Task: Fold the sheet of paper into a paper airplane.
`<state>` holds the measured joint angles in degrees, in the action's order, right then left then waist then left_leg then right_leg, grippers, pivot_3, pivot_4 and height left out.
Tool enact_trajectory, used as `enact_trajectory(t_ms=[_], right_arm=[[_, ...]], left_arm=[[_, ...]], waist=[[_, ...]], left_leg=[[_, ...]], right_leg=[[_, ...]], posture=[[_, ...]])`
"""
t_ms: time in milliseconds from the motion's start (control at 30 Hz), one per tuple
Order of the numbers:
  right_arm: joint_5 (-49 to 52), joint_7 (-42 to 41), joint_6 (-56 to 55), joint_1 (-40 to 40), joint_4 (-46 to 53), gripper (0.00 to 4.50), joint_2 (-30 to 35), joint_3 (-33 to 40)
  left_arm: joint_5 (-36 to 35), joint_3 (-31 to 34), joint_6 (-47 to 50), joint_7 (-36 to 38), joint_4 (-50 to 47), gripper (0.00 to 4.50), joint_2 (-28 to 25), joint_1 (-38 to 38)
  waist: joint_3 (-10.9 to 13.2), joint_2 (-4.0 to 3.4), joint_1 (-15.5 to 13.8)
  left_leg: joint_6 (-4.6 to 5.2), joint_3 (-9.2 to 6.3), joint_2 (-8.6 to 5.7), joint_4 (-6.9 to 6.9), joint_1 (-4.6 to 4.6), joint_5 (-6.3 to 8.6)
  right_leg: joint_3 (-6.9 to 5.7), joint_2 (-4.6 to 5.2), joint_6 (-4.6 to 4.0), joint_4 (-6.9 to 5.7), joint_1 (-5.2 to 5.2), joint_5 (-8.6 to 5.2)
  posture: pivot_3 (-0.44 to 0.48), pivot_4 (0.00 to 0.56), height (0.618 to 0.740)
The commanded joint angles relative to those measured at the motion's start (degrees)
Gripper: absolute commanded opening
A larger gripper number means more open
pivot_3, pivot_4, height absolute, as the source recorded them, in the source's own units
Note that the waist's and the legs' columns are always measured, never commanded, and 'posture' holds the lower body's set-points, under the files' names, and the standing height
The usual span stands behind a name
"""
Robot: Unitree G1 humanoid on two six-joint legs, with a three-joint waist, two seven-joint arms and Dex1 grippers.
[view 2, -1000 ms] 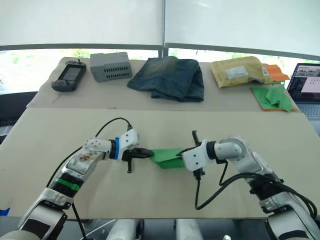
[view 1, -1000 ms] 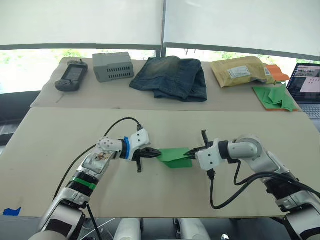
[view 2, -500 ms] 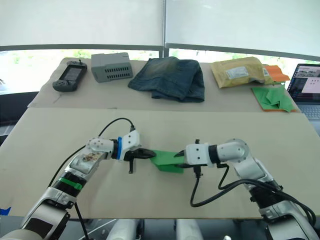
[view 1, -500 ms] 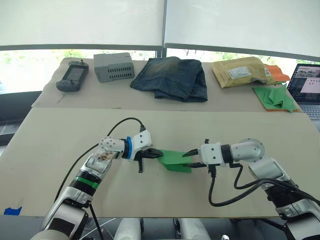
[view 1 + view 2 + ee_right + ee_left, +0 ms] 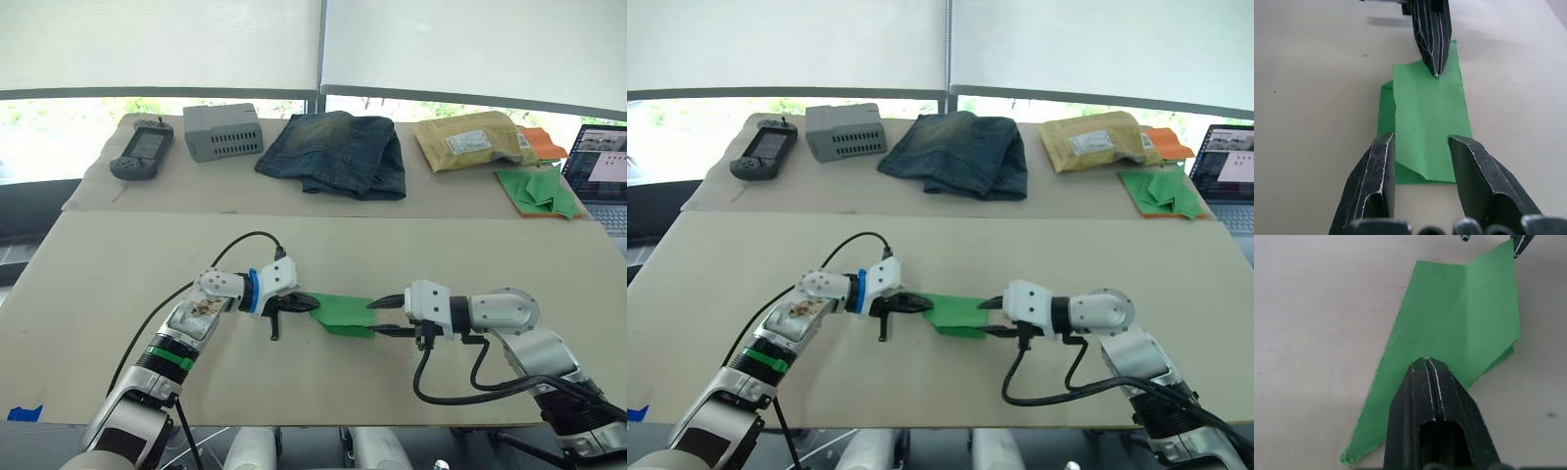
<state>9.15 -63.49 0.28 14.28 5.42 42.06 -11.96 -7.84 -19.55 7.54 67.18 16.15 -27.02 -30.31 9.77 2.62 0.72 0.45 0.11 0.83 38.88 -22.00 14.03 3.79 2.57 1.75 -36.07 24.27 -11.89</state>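
Observation:
The sheet of paper [image 5: 343, 313] is bright green and partly folded into a long strip with a slanted side. It lies flat on the beige table [image 5: 118, 274], between my two grippers. My left gripper [image 5: 310, 303] is shut, and its tips rest on the paper's left end [image 5: 1459, 318]. My right gripper [image 5: 380, 318] is open at the paper's right end [image 5: 1427, 112]. One finger [image 5: 1378, 166] stands on each side of the strip, and neither closes on it.
On the rear table stand a handheld controller [image 5: 140, 150], a grey box [image 5: 223, 129], folded jeans [image 5: 335, 150], a yellow padded envelope [image 5: 470, 139] and a heap of green papers with an orange sheet [image 5: 537, 188]. A laptop [image 5: 600, 166] sits at the far right.
My right gripper has drawn back to the right a little and now stands open at the paper's right end. The paper lies flatter. My left gripper has stayed put.

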Motion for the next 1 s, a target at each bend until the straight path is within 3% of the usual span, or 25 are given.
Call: enact_trajectory(t_ms=[33, 233, 433, 567, 1000], right_arm=[[-0.8, 0.2, -2.8, 0.0, -0.7, 1.93, 0.0, 0.9], [0.3, -0.1, -2.8, 0.2, -1.2, 1.93, -1.2, 1.2], [1.1, -2.4, -1.1, 0.7, 0.3, 0.05, -1.5, 0.1], [1.9, -2.2, 3.1, 2.5, -1.7, 0.05, -2.8, 0.2], [9.8, -9.7, 40.0, 16.2, -8.8, 0.05, -2.8, -3.7]], left_arm=[[1.7, -1.0, 0.0, 1.0, 1.1, 0.00, -0.2, 0.0], [1.9, -0.8, 0.1, 1.3, 0.7, 0.00, -0.4, 0.2], [1.9, -0.8, 1.1, 1.3, -0.7, 0.00, -0.2, 1.2], [1.6, -0.6, 2.1, 1.1, -2.1, 0.00, -0.2, 1.5], [1.8, 0.3, 3.3, 0.1, -3.2, 0.00, -0.4, 2.6]], waist=[[0.0, 0.00, 0.0], [0.0, 0.00, 0.0], [0.0, 0.00, 0.0], [0.0, 0.00, 0.0], [0.0, -0.02, 0.1]], left_leg=[[0.00, 0.00, 0.00, 0.00, 0.00, 0.00], [0.00, 0.00, 0.01, 0.00, 0.01, 0.00], [0.00, 0.00, 0.01, 0.00, 0.00, 0.00], [0.00, 0.00, 0.01, 0.00, 0.00, 0.00], [0.02, -0.01, 0.03, 0.00, -0.01, 0.01]], right_leg=[[0.00, 0.00, 0.00, 0.00, 0.00, 0.00], [0.00, -0.01, 0.00, 0.00, 0.00, 0.00], [0.00, -0.01, 0.00, 0.00, 0.00, 0.00], [0.00, -0.01, 0.00, -0.01, 0.00, 0.00], [-0.01, -0.01, -0.06, -0.01, 0.03, 0.03]], posture=[[0.000, 0.150, 0.728], [0.000, 0.150, 0.728], [0.000, 0.150, 0.728], [0.000, 0.150, 0.728], [0.000, 0.150, 0.728]])
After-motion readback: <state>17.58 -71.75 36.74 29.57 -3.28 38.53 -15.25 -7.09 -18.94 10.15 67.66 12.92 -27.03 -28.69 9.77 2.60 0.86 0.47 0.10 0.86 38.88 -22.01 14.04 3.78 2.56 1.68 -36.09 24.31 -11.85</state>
